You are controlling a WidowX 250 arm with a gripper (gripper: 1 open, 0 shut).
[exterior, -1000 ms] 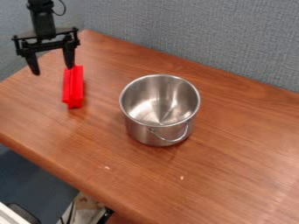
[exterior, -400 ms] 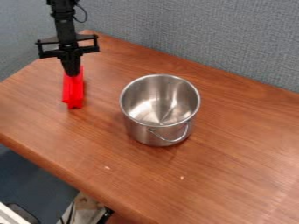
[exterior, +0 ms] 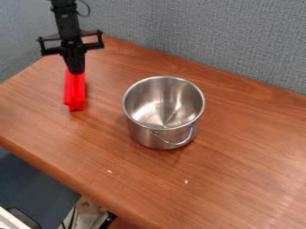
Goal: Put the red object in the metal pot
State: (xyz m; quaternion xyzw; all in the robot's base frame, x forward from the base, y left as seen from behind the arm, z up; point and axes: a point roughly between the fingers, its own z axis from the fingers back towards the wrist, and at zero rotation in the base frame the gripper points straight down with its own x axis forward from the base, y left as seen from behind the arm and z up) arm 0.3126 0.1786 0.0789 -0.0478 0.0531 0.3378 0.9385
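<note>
Red block (exterior: 75, 91) – low end on the table (exterior: 239, 179), left of the pot (exterior: 164, 110), well apart. My gripper (exterior: 74, 66) is clamped on its upper end. Risk: end-grip (off-centre) – block may swing, slip, or catch the rim.

Dark arm (exterior: 64, 12) vertical at the top edge, gripper (exterior: 74, 68) pointing straight down, jaws closed together

We find no legible text, label, brand, number or sign. We checked red object (exterior: 75, 92), metal pot (exterior: 156, 134), wooden table (exterior: 239, 161), grey wall (exterior: 216, 36): all plain, nothing readable at this resolution.
</note>
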